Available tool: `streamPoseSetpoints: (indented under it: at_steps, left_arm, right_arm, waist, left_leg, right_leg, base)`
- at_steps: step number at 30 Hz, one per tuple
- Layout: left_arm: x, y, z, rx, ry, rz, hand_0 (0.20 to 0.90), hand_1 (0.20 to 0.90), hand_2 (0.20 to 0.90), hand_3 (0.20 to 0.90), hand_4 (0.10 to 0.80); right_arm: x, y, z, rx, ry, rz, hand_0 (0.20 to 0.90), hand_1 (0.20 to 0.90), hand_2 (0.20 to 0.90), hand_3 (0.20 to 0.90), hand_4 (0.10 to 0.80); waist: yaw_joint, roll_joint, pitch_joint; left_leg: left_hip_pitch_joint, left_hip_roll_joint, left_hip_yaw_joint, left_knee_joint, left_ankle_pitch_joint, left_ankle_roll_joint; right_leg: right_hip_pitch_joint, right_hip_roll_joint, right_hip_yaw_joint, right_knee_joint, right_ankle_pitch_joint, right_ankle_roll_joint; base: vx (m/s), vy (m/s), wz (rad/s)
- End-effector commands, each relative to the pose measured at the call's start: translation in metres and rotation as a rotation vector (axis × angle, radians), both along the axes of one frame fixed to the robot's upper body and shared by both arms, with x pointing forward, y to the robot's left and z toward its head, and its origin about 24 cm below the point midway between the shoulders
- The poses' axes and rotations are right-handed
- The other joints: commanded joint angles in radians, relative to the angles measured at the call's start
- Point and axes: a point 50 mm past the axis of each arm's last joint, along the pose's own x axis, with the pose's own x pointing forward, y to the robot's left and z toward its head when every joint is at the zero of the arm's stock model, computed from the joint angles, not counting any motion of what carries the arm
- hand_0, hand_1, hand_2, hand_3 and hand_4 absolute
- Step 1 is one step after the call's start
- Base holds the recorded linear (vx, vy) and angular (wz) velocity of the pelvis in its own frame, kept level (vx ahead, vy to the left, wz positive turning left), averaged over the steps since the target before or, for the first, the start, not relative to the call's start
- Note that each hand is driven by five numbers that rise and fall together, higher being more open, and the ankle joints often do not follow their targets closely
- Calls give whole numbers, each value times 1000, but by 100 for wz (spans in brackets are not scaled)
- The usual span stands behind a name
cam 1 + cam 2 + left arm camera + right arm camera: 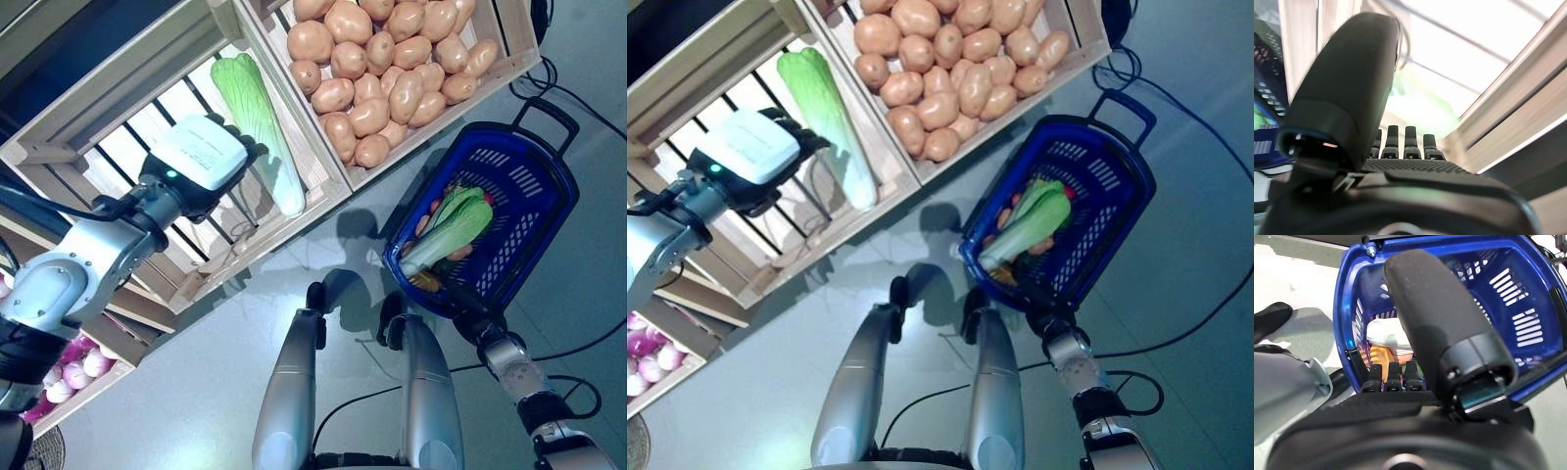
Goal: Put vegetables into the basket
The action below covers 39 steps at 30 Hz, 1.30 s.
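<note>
Best to lower left hand (201, 157), fingers straight and apart, onto long green cabbage (257, 117) in slatted crate (118, 93) at upper left, closing round its middle, while right hand (1400, 377), open at blue basket (549, 186) rim at right, stays level.

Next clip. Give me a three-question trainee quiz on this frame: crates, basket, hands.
1. True or false: the long green cabbage in the slatted crate lies beside the left hand.
2. Which crate is next to it? A) potatoes B) carrots C) apples
3. Fill in: the right hand is open at the blue ____.

Key
1. True.
2. A, the potatoes.
3. Basket; a leafy green vegetable already lies inside it.
</note>
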Motion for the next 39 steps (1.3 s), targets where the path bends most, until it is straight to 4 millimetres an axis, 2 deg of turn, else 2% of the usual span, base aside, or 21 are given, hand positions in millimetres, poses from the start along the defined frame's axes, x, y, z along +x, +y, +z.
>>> streamPoseSetpoints:
  at_steps: [1, 8, 15, 16, 20, 28, 39]
  left_arm:
    - [-11, -10, 52, 90, -288, -113, 900, 900, 900, 900, 800]
    - [-7, -8, 50, 123, -363, -197, 900, 900, 900, 900, 800]
    - [0, 6, 28, 125, -283, -179, 900, 900, 900, 900, 800]
    - [3, 12, 19, 132, -240, -149, 900, 900, 900, 900, 800]
    - [8, 18, 9, 142, -187, -96, 900, 900, 900, 900, 800]
    - [16, 22, 3, 152, -146, -50, 900, 900, 900, 900, 800]
    - [29, 30, -1, 138, -264, -64, 900, 900, 900, 900, 800]
  right_arm:
    - [4, -23, 23, -47, -111, -40, 900, 900, 900, 900, 800]
    - [10, -19, 30, -70, -107, -35, 900, 900, 900, 900, 800]
    - [16, -18, 39, -89, -114, -15, 900, 900, 900, 900, 800]
    - [17, -18, 41, -93, -116, -12, 900, 900, 900, 900, 800]
    - [19, -18, 46, -103, -111, 1, 900, 900, 900, 900, 800]
    - [25, -17, 55, -114, -127, 11, 900, 900, 900, 900, 800]
    - [35, -10, 60, -108, -127, 22, 900, 900, 900, 900, 800]
  waist:
    - [-12, 27, -3]
    - [-24, 28, -3]
    - [-33, 31, -3]
    - [-38, 31, -3]
    - [-46, 31, -3]
    - [-55, 30, -3]
    - [-71, 21, -3]
  left_leg:
    - [23, -17, 93, -34, 3, 21]
    - [12, -6, 99, -23, 5, 18]
    - [3, 3, 104, -13, 3, 15]
    - [3, 6, 105, -10, 2, 14]
    - [-1, 13, 108, -10, 7, 11]
    - [-6, 20, 114, -18, 16, 9]
    - [-20, 29, 118, -5, 16, 8]
  right_leg:
    - [54, -9, -62, -74, 111, 3]
    - [33, -8, -48, -56, 113, 3]
    - [18, -2, -32, -46, 111, 0]
    - [16, 0, -26, -40, 109, 0]
    - [11, 4, -17, -39, 111, -1]
    - [1, 9, -10, -41, 114, 1]
    - [-19, 16, 4, -28, 119, 5]
  base:
    - [0, 0, 0]
    - [10, 25, -6]
    - [0, 36, -6]
    - [6, 39, -2]
    - [3, 37, -6]
    - [-5, 10, -4]
    - [2, 10, -6]
